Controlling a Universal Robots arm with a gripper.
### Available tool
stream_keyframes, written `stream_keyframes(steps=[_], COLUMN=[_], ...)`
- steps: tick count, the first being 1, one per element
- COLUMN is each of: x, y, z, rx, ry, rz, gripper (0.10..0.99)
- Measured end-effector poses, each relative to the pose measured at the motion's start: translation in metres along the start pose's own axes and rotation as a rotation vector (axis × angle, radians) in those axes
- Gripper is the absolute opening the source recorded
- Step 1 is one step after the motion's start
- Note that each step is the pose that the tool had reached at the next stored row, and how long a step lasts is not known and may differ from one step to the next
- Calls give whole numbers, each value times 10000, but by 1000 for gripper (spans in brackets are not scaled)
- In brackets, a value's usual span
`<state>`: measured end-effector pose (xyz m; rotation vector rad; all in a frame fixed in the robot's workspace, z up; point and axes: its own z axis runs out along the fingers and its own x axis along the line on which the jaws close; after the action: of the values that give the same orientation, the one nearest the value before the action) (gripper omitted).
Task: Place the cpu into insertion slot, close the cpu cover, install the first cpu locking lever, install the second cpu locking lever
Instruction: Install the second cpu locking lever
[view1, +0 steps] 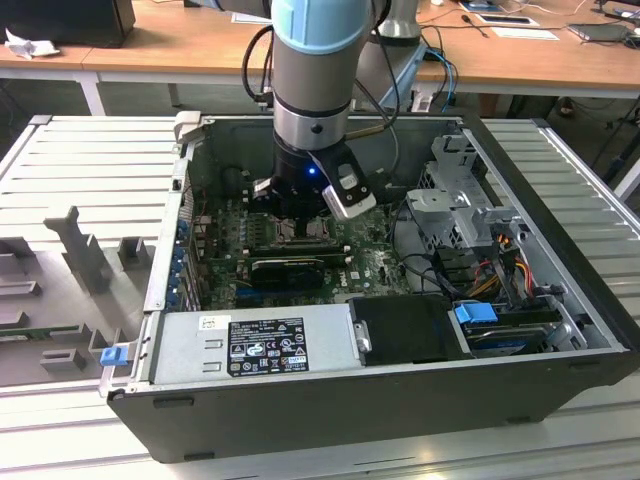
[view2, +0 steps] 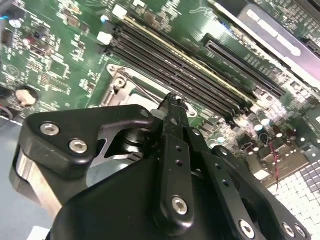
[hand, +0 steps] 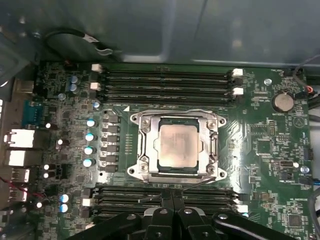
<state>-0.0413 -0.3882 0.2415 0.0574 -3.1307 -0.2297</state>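
The silvery-grey square cpu (hand: 177, 147) sat in the black-framed insertion slot (hand: 150, 148) under the closed dark-silver cpu cover (hand: 214, 144). The black gripper (hand: 172, 197), jaws pressed together, hovered near a thin wire locking lever (hand: 200, 181); a skewed push might have slipped off and scraped the green motherboard (hand: 265, 145).

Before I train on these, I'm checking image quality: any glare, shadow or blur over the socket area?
First wrist view: the cpu shows soft glare, evenly lit, edges clear. Second wrist view: the gripper looms dark in front, its body blocking most of the socket. Exterior view: the case interior is shadowed under the arm.
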Motion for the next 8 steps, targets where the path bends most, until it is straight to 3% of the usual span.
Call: stream_keyframes(steps=[8], x=[60], y=[-1], z=[22], rx=[-34], ry=[11], rz=[-85], gripper=[106])
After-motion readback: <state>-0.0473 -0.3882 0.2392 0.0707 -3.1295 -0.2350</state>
